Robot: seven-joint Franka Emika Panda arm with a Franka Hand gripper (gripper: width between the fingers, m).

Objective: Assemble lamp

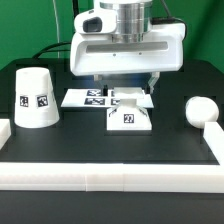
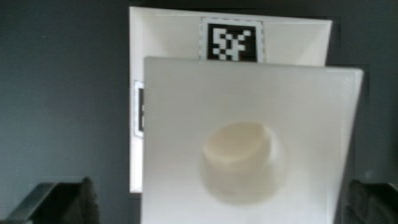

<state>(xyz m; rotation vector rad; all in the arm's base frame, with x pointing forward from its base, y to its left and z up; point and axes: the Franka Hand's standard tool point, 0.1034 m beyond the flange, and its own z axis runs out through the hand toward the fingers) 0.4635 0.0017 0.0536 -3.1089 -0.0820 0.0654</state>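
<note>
My fingers [image 2: 63, 203] hang spread wide and empty over the base [image 1: 128, 116], straddling it, I judge, to grip its sides before the bulb [image 1: 202, 109] goes in.

Robotics lab test bench. Black table [image 1: 100, 150] fenced by white rails [image 1: 110, 178]. Marker board [image 1: 85, 97] with printed square tags lies flat on it. Robot arm [image 1: 128, 40] overhead, green backdrop [image 1: 30, 25] behind. White plastic shade [image 1: 37, 98] bears similar tags.
</note>
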